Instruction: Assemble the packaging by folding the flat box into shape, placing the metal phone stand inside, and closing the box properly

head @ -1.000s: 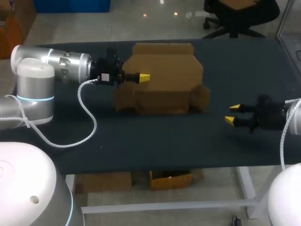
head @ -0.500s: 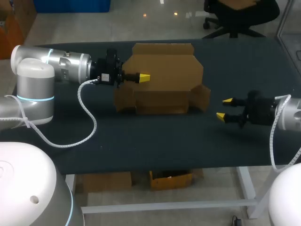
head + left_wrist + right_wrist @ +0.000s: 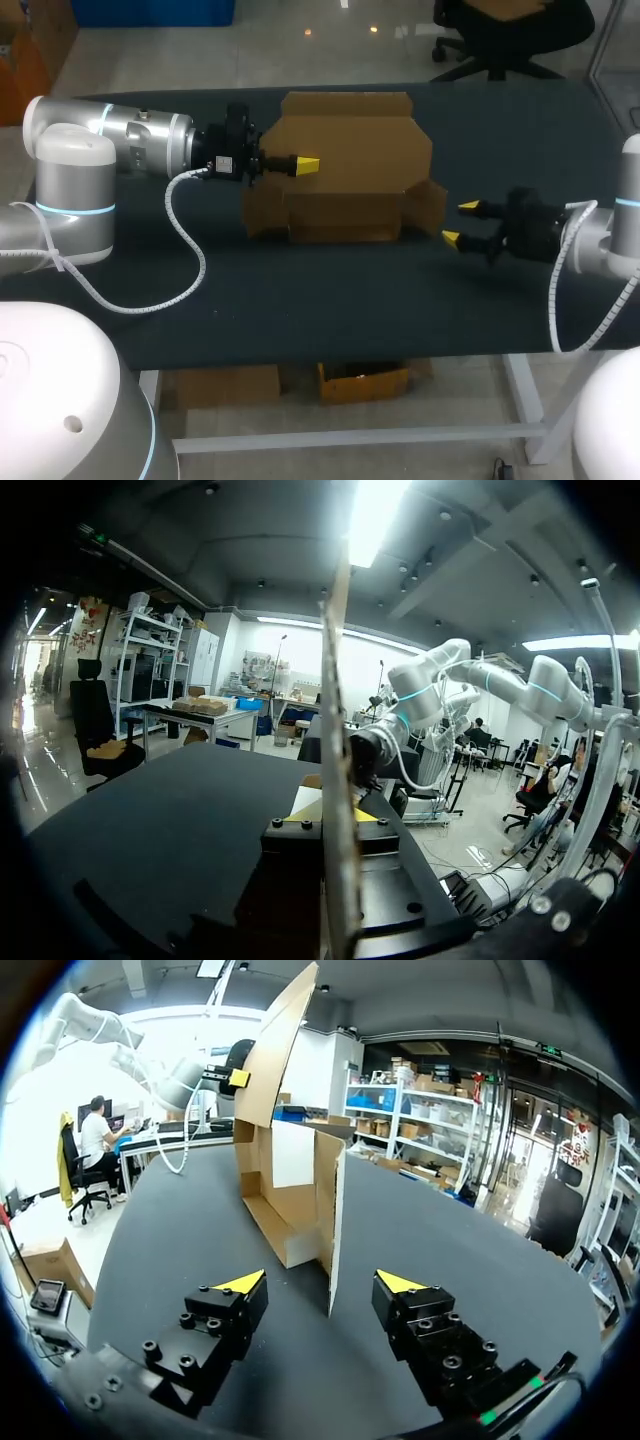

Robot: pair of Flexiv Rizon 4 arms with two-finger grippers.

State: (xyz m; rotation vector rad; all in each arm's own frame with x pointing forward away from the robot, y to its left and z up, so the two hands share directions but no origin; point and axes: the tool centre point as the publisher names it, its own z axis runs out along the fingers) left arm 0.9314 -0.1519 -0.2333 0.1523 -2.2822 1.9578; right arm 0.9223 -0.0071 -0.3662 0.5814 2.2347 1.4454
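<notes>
The black table (image 3: 330,290) carries the half-folded cardboard box (image 3: 345,170) at its far middle, tall back panel raised. The left gripper (image 3: 307,163) pinches that panel's left edge between narrow fingers. The right gripper (image 3: 459,222) hangs at the box's right side flap (image 3: 337,1230), its fingers spread wide either side of the flap's edge, clear of it.

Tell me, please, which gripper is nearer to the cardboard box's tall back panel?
Left. The left gripper is clamped on the back panel at its edge; the right gripper hangs open by the box's side flap, apart from the panel.
</notes>
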